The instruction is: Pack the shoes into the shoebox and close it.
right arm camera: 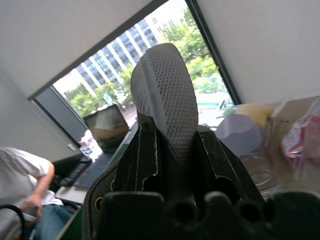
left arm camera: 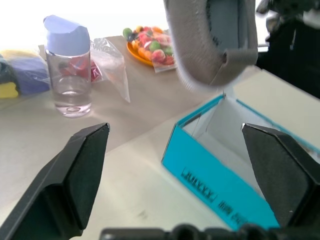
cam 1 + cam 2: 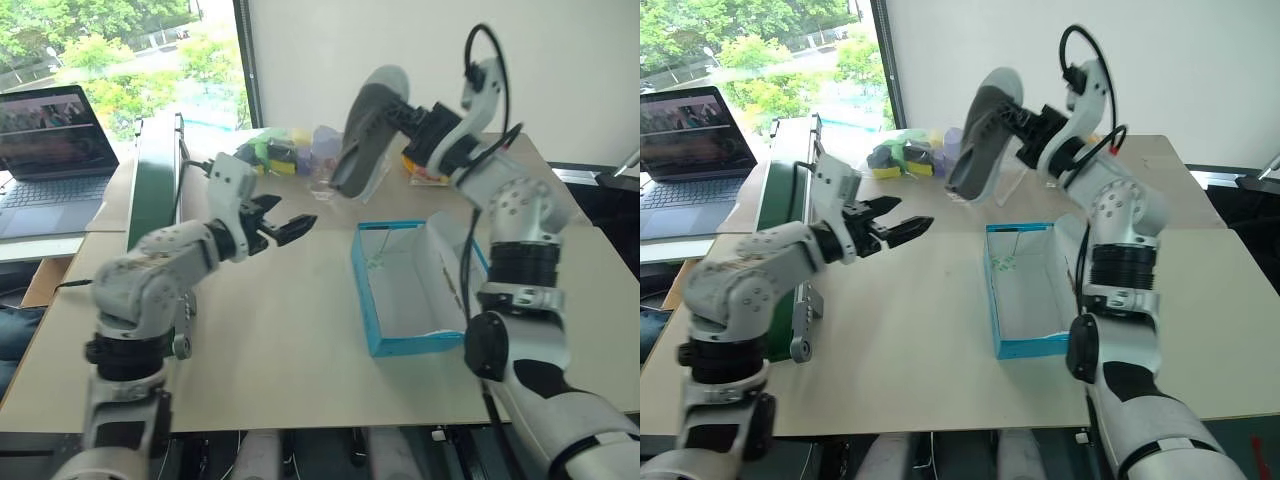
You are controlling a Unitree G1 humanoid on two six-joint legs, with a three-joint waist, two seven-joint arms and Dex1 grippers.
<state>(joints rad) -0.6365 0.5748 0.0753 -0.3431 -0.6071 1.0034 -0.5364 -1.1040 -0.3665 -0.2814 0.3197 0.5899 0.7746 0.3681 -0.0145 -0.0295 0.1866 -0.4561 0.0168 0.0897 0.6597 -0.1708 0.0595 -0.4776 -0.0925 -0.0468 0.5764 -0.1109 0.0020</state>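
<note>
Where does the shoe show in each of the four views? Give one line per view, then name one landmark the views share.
Left eye view: shoe held up by the right gripper, above the table's far side.
Right eye view: upper centre, above the shoebox.
Left wrist view: top centre, hanging over the shoebox's open end.
Right wrist view: centre, clamped between the black fingers.
Shared landmark: the clear bottle with a lilac cap.

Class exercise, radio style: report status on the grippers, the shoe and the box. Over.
Right gripper shut on pale grey slipper-like shoe, held high beyond the open bright blue cardboard shoebox. Left gripper open, empty. Nothing blocking the box. Over.
</note>
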